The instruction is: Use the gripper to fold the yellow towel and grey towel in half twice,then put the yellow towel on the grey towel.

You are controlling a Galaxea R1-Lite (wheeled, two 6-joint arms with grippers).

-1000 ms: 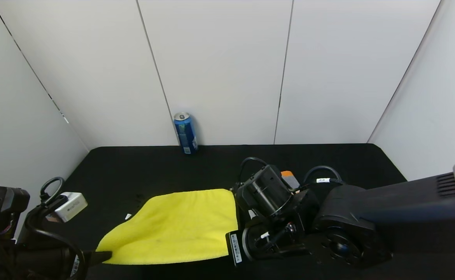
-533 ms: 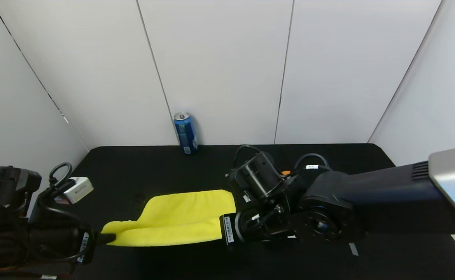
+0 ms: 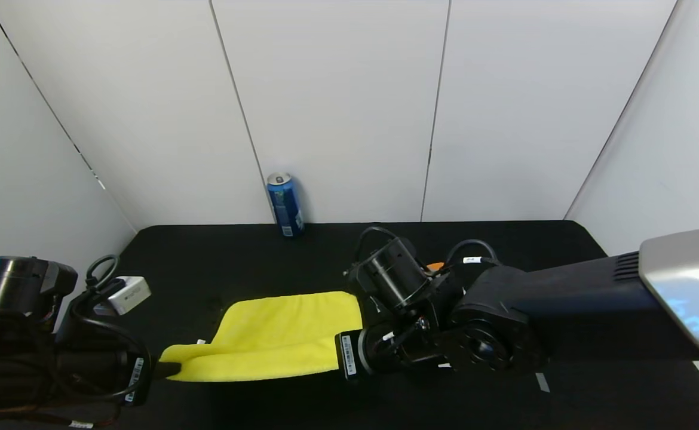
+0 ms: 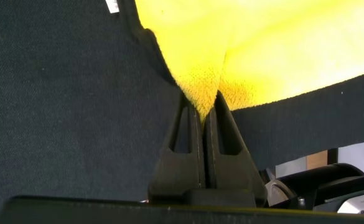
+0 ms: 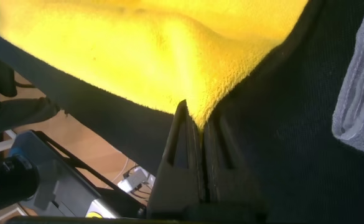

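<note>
First fold of yellow towel [image 3: 272,340] underway, near desk [image 3: 218,257] front edge – left pincer [image 4: 204,115] & right pincer [image 5: 194,127] each clamped on a front corner. Next: carry both corners to back edge, release.
</note>
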